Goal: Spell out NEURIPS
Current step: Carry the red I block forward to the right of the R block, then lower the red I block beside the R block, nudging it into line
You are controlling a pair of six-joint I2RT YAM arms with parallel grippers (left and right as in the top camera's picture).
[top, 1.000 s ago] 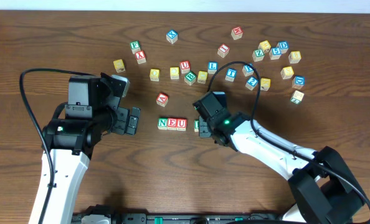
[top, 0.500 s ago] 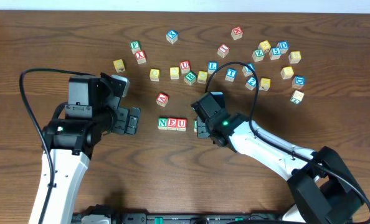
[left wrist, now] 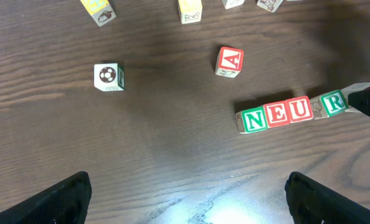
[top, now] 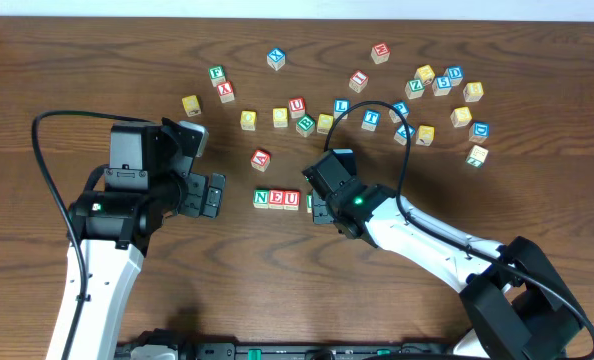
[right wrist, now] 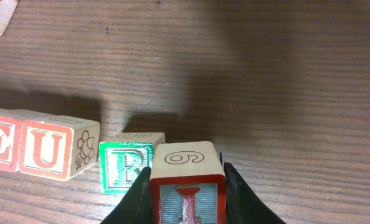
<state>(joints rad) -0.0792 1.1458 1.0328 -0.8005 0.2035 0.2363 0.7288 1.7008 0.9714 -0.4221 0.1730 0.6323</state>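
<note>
Right claw (right wrist: 187, 194): pinching the I cube (right wrist: 186, 163), red-framed letter facing the wrist camera, a "6" on its top face. Jaws pressed against both sides of the cube. Cannot tell whether the cube's base touches the table (top: 77, 60).

Just beyond it, toward the left of the wrist frame: R cube (right wrist: 126, 167), green frame, standing at the end of the N-E-U row (top: 276, 198). The left wrist view reads N, E, U, R in line, with R turned slightly askew and the claw tip at the right frame edge.

Change over the last second: in the overhead view the right arm has slid only slightly leftward, with the I cube already just beside R at the start.

Reading: four letters are down and the fifth is at its slot. P and S are still to come from the loose cubes (top: 248, 119) in the upper half of the frame. Next, I would keep pushing the cube left, so that R closes up against U.

Left claw (top: 213, 194): spread wide, empty, parked at the left of the row.
</note>
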